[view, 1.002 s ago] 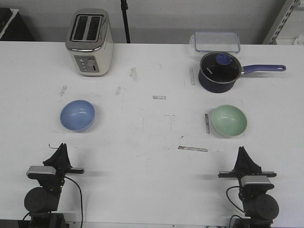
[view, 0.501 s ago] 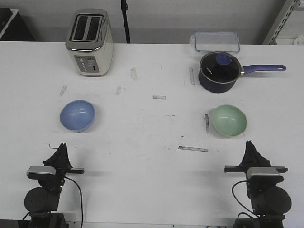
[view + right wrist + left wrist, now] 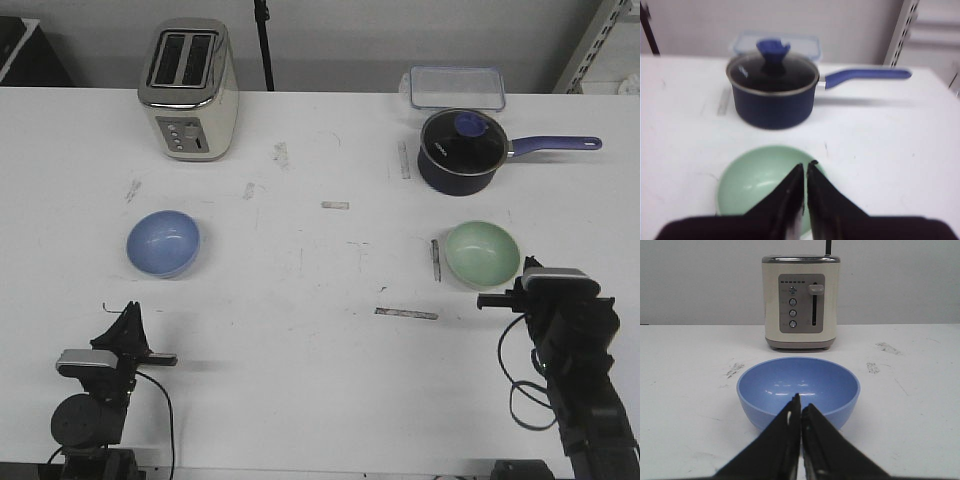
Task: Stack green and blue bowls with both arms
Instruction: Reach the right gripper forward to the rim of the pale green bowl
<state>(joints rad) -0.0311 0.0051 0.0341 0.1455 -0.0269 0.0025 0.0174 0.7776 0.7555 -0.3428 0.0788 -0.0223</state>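
front view: closed jaws and crowded neighbours are the main risks

the left gripper [image 3: 128,318] sits at 6 o'clock of the blue bowl [image 3: 163,242], apart from it, jaws pressed together and holding nothing. if it advances like that, it likely shoves the bowl toward the toaster [image 3: 188,88] at 12 o'clock rather than gripping the rim. the green bowl [image 3: 482,253] lies well apart across the table [image 3: 320,300]. the right gripper [image 3: 527,275] hangs at the bowl's 4 o'clock edge, jaws also closed and empty. a smooth rim could slip or tip there, and a lift carried too far toward 12 o'clock could clip the saucepan [image 3: 460,150].
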